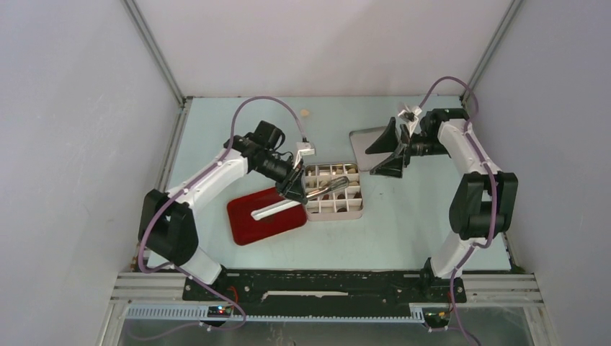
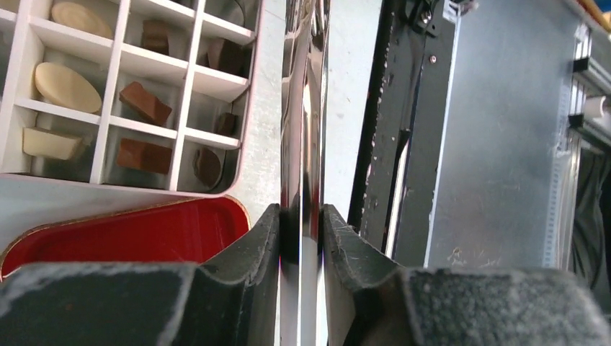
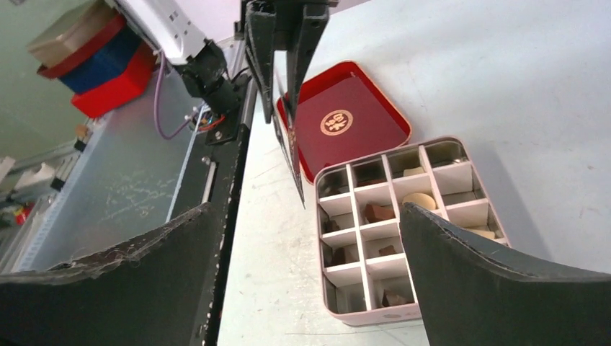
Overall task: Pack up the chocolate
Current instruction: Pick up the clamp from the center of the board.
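A pink box [image 1: 354, 214] with white dividers sits mid-table. Dark brown chocolate [image 2: 145, 103] and cream chocolate [image 2: 66, 86] pieces lie in its compartments; the right wrist view shows them too, dark [image 3: 376, 212] and cream [image 3: 421, 200]. My left gripper [image 1: 294, 186] is shut on metal tongs [image 2: 302, 130], whose tips [image 1: 339, 184] reach over the box. In the left wrist view the left gripper [image 2: 301, 216] clamps the tongs' blades together. My right gripper [image 1: 389, 151] is open and empty, behind and right of the box. In its own view the right gripper [image 3: 304, 216] looks down on the box [image 3: 375, 313].
A red tray [image 1: 248, 223] with a round gold emblem [image 3: 336, 121] lies left of the box. A grey flat panel [image 1: 364, 140] lies under the right gripper. The black base rail [image 1: 324, 285] runs along the near edge. Red and blue boxes [image 3: 94, 61] are stacked off the table.
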